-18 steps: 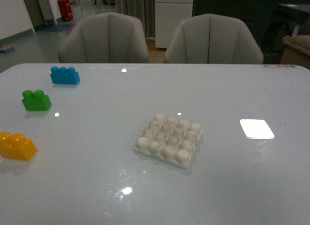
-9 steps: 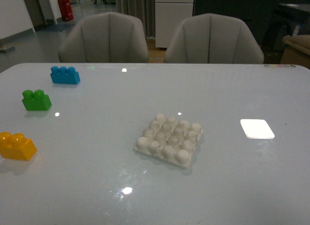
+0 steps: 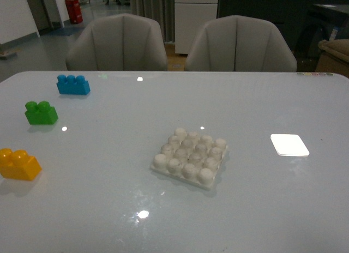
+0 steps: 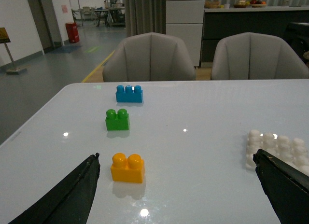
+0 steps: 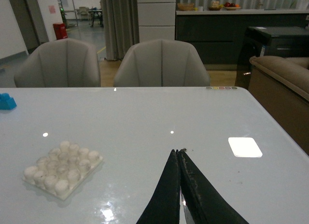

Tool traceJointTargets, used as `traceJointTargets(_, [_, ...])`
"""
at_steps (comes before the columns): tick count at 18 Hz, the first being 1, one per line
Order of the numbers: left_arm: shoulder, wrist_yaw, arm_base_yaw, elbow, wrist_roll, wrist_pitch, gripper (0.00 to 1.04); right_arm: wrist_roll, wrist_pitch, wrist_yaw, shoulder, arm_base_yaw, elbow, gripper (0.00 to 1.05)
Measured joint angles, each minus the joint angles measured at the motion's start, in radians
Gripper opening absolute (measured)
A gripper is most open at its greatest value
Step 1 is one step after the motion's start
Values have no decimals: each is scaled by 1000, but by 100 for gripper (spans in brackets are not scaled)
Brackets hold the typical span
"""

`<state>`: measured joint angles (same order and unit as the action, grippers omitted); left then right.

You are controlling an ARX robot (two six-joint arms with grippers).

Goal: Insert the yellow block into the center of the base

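Yellow-orange two-stud plastic brick (image 4: 127,168) sits at 11 o'clock ahead of wide-spread left pincer (image 4: 176,156), long axis 9-to-3; closed right pincer (image 5: 177,151) is farther.

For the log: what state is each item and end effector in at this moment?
yellow block: upright, studs up, not inserted
base: flat, studs bare
green brick: upright, loose
blue brick: upright, loose
white square: ceiling light's reflection
left end effector: open, empty
right end effector: shut, empty

Front cam high, wrist cams low; all w/ base (image 3: 190,157)
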<state>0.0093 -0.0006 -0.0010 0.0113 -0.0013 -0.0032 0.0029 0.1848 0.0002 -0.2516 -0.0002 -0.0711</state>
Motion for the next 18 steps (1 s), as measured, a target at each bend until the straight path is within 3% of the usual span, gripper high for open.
traceJointTargets(5, [0, 0, 0, 0, 1, 0, 98, 0, -55, 0, 76, 0, 31, 2])
traceJointTargets(6, [0, 0, 0, 0, 1, 0, 98, 0, -169, -1, 185, 0, 56, 2])
traceJointTargets(7, [0, -1, 0, 0, 1, 0, 98, 0, -191, -2, 247, 0, 60, 2])
traceJointTargets(11, [0, 0, 0, 0, 1, 0, 98, -1, -189, 0, 247, 0, 60, 6])
traceJointTargets(17, [0, 0, 0, 0, 1, 0, 98, -1, -188, 0, 247, 0, 60, 79])
traceJointTargets(18, [0, 0, 0, 0, 1, 0, 98, -1, -188, 0, 247, 0, 60, 83])
